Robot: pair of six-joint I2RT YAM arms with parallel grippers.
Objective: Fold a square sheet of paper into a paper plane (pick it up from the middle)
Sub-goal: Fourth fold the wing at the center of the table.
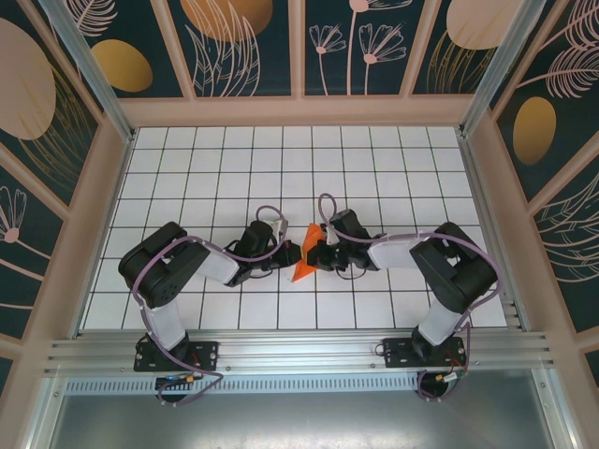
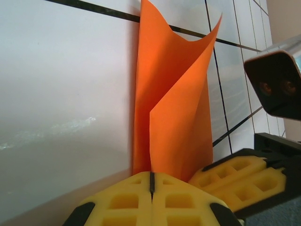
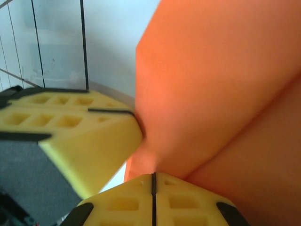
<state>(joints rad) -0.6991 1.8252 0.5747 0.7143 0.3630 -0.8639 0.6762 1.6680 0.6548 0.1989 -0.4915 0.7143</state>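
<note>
The orange square sheet of paper [image 1: 303, 258] is folded into a narrow pointed shape and resting on the tiles between both arms at the table's middle. My left gripper [image 1: 284, 254] is shut on its left edge. In the left wrist view the yellow fingers [image 2: 127, 200] meet with the paper [image 2: 174, 108] rising out of their seam in two curled layers. My right gripper [image 1: 319, 252] is shut on the opposite side. From the right wrist the paper [image 3: 221, 89] comes out of the closed gripper [image 3: 153, 178]. The two grippers nearly touch.
White grid tiles [image 1: 281, 159] cover the table, with pink frame rails [image 1: 299, 110] and patterned walls around it. The right gripper's fingers [image 2: 242, 176] and its camera [image 2: 277, 82] sit close in the left wrist view; the left gripper's fingers [image 3: 70, 127] crowd the right wrist view.
</note>
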